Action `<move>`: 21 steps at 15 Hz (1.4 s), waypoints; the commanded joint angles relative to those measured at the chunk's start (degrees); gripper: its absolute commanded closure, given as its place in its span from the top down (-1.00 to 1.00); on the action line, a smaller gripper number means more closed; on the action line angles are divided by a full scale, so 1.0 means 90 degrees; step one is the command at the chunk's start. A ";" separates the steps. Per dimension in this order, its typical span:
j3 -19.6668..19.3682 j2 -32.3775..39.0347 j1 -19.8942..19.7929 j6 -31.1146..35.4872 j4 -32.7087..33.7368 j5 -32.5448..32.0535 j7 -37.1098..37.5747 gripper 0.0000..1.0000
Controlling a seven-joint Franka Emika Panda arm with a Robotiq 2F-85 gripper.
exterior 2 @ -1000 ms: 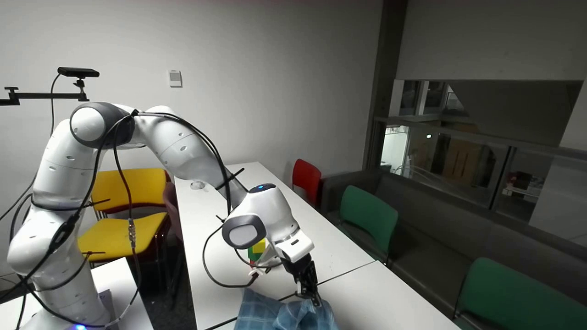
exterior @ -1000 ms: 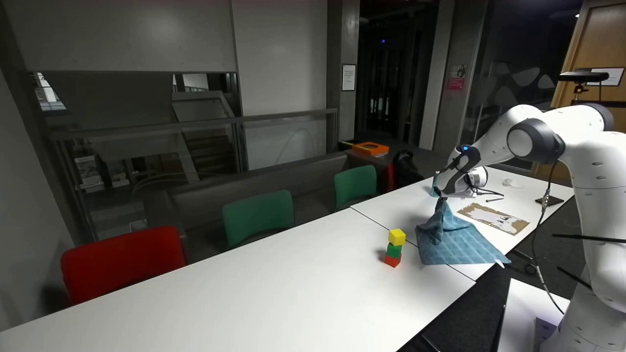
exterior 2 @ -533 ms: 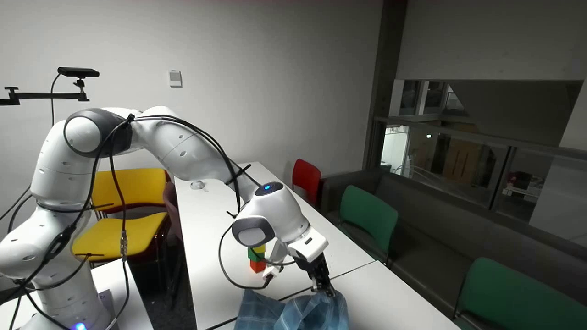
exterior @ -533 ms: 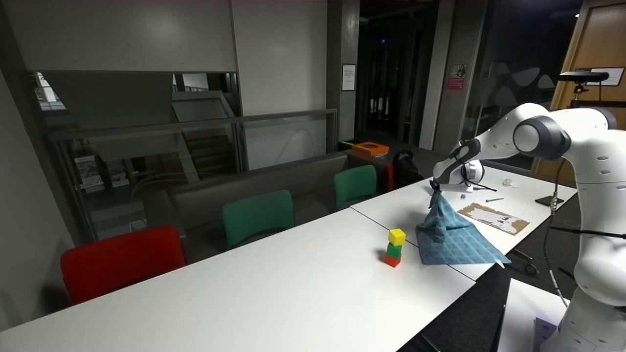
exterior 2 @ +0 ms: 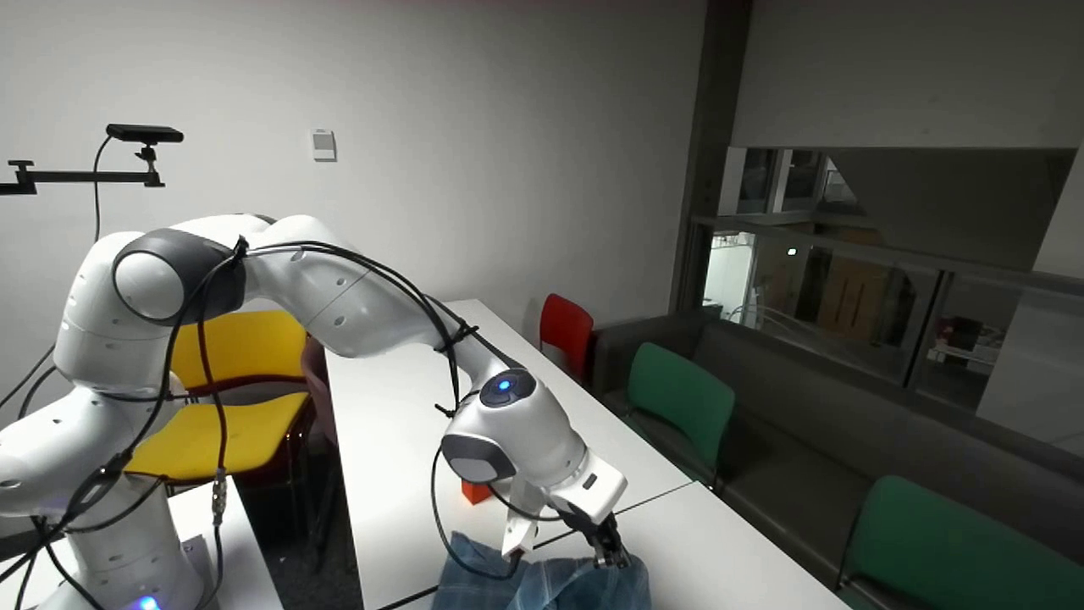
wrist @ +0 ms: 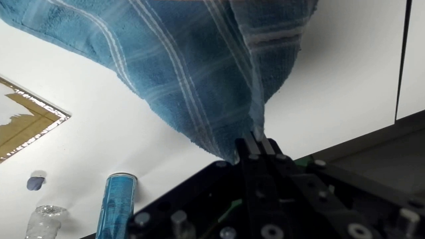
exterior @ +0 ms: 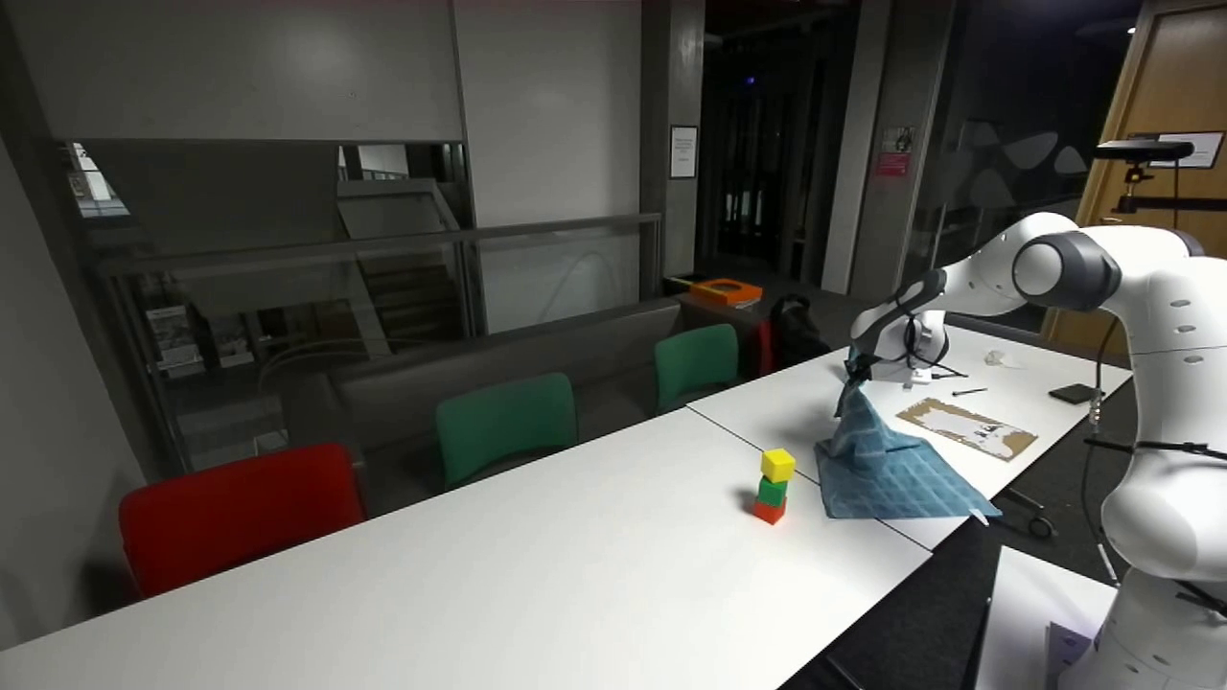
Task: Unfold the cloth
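Note:
The blue cloth [exterior: 906, 484] with pale check lines lies on the white table in an exterior view. Its far part is drawn up into a peak at my gripper [exterior: 847, 383]. From the wrist view, the cloth [wrist: 172, 63] narrows towards the gripper [wrist: 258, 141], whose jaws are pressed together with a pinch of fabric between the tips. Part of the cloth also hangs beside the left fingertip. A fold of cloth [wrist: 275, 43] overlaps the rest on the right side. In an exterior view only part of the cloth [exterior 2: 542, 586] shows at the bottom edge.
A stack of yellow, green and red blocks [exterior: 773, 487] stands close to the cloth. Beyond it lies a torn cardboard piece [exterior: 968, 428]. A blue can [wrist: 116, 205], a clear plastic item [wrist: 43, 222] and a small greyish lump [wrist: 35, 183] are near the gripper. Green chairs [exterior: 698, 362] line the table.
My gripper has moved outward, away from the arm's base, rising and then dipping slightly. The cloth's pinched part has gone with it; the near part of the cloth has stayed in place.

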 commanded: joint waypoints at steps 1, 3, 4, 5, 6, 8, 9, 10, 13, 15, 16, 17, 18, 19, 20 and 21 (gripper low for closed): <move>0.0362 0.0482 -0.0481 -0.0236 0.0616 0.0059 -0.0586 -0.99; 0.0617 0.0710 -0.0765 -0.0359 0.0859 -0.0137 -0.0676 -0.99; 0.0745 0.0800 -0.0882 -0.0383 0.0921 -0.0168 -0.0803 -0.99; 0.0838 0.0879 -0.0977 -0.0430 0.0978 -0.0201 -0.0871 -0.99; 0.0984 0.0962 -0.1114 -0.0424 0.1006 -0.0200 -0.1020 -0.99; 0.1308 0.1075 -0.1424 -0.0365 0.1018 -0.0171 -0.1322 -0.99; 0.1471 0.1137 -0.1581 -0.0372 0.1044 -0.0164 -0.1451 -0.99; 0.1603 0.1170 -0.1717 -0.0392 0.1026 -0.0174 -0.1540 -0.99; 0.1568 0.1177 -0.1664 -0.0217 0.0869 -0.0284 -0.1238 -0.96; 0.1655 0.1188 -0.1772 -0.0213 0.0862 -0.0278 -0.1294 -0.96; 0.1669 0.1188 -0.1786 -0.0213 0.0863 -0.0277 -0.1296 -0.96; 0.1675 0.1188 -0.1787 -0.0213 0.0864 -0.0276 -0.1296 -0.96; 0.1683 0.1188 -0.1786 -0.0213 0.0864 -0.0275 -0.1297 -0.96; 0.1688 0.1188 -0.1786 -0.0213 0.0865 -0.0275 -0.1297 -0.96; 0.1692 0.1188 -0.1785 -0.0213 0.0865 -0.0274 -0.1298 -0.96; 0.1693 0.1188 -0.1785 -0.0213 0.0865 -0.0274 -0.1298 -0.96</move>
